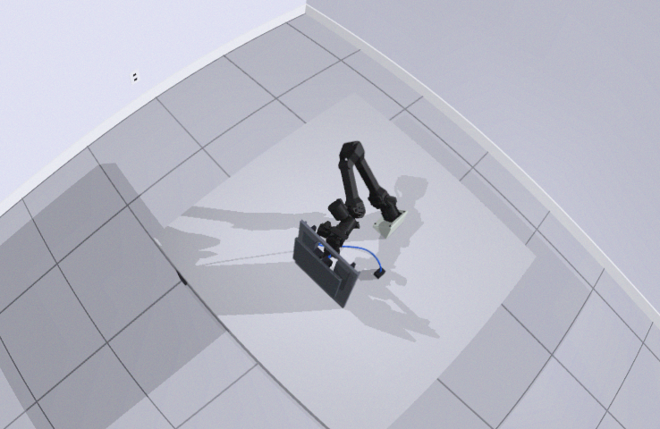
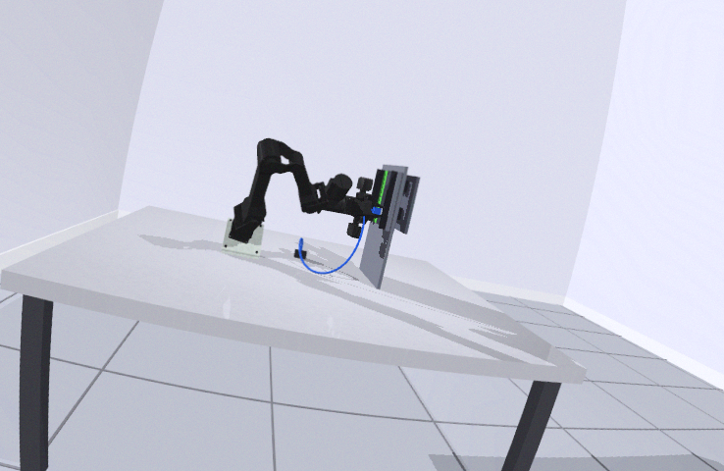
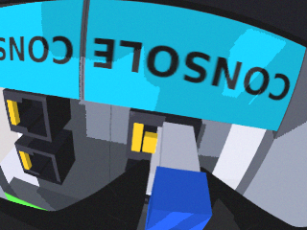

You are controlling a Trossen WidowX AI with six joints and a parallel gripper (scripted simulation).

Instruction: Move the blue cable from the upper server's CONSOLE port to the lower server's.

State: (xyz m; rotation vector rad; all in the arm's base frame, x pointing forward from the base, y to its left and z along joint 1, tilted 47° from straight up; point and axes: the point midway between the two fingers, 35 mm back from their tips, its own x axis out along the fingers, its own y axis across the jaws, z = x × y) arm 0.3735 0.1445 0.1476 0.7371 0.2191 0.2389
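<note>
Our pincer [image 2: 376, 211] [image 3: 171, 172] grips the blue plug [image 2: 376, 211] [image 3: 178, 196].

We hold its pale front end against a port [image 3: 140, 138] beside the cyan CONSOLE label [image 3: 192, 64]; we cannot tell whether it is seated.

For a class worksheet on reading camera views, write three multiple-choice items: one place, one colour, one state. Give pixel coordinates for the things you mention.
1. Where does the black block sit?
A on the floor
B on the tabletop
C atop the panel

2. What colour are the CONSOLE labels?
A cyan
B red
C orange

3. How is the end effector?
A wide open
B shut on nothing
C shut on the plug

Key:
1 B: the block [image 1: 379, 273] [image 2: 300, 253] rests on the tabletop [image 1: 442, 253] [image 2: 180, 278].
2 A: both labels [image 3: 192, 67] are cyan.
3 C: the end effector [image 2: 376, 211] grips the plug [image 2: 377, 211] [image 3: 178, 192].
</note>
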